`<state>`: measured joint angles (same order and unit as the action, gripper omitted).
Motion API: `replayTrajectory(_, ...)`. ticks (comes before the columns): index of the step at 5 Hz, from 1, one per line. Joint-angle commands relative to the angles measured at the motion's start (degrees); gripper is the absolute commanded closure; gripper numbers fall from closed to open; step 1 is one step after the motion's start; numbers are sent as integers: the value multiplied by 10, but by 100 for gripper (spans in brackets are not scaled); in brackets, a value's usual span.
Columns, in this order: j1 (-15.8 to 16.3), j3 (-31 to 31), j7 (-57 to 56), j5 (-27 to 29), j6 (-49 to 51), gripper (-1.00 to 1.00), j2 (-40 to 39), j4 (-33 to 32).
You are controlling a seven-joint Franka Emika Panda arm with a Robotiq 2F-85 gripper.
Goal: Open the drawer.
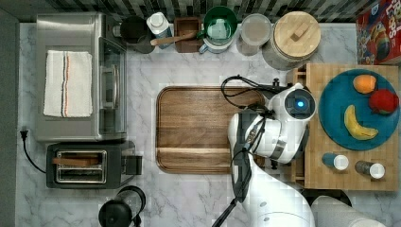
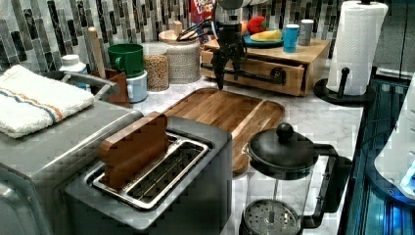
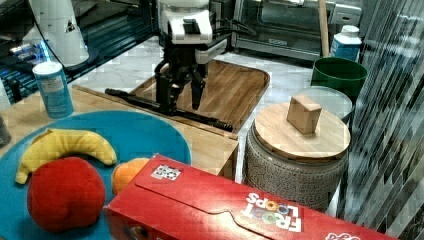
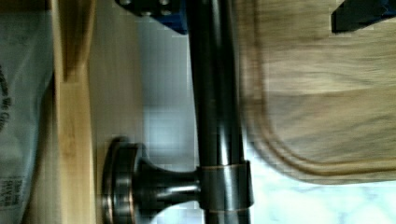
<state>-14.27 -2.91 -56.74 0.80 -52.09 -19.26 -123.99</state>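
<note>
In the top view the arm's white body hides the gripper and most of the drawer front, so we learn little there beyond layout: the walnut cutting board (image 1: 208, 128) lies mid-table (image 1: 142, 198) and the bamboo box with the blue plate (image 1: 338, 101) on top stands at the top view's right. The left view shows what the top view cannot: the gripper (image 2: 229, 61) pointing down at the drawer (image 2: 288, 78), its fingers spread and straddling the long black handle (image 2: 254, 74). The right view confirms this from the other side, with the gripper (image 3: 181, 95) spread, one finger on each side of the bar (image 3: 140, 102), not closed on it. The wrist view gives the closest look: the handle (image 4: 217, 112) runs between two fingertips (image 4: 357, 14), with a clear gap to the far one, and a round dark metal post (image 4: 140, 184) ties it to the light wood front (image 4: 74, 140). The drawer is wide, shallow, pale bamboo; in the left view it sits slightly out from its box, next to the cutting board's short edge, and the wrist view shows a printed bag (image 4: 18, 116) inside it.
</note>
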Motion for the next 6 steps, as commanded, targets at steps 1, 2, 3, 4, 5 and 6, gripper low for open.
replayTrajectory(1,100,87,112,22,18,-100,65,-43)
replayTrajectory(2,113,90,138,39,37,-100,63,-32)
replayTrajectory(3,93,128,174,40,44,-100,65,-26)
replayTrajectory(4,121,114,201,54,46,-100,58,-12)
replayTrajectory(5,117,126,224,56,44,-100,49,-1)
replayTrajectory(6,111,132,241,65,51,-100,46,6)
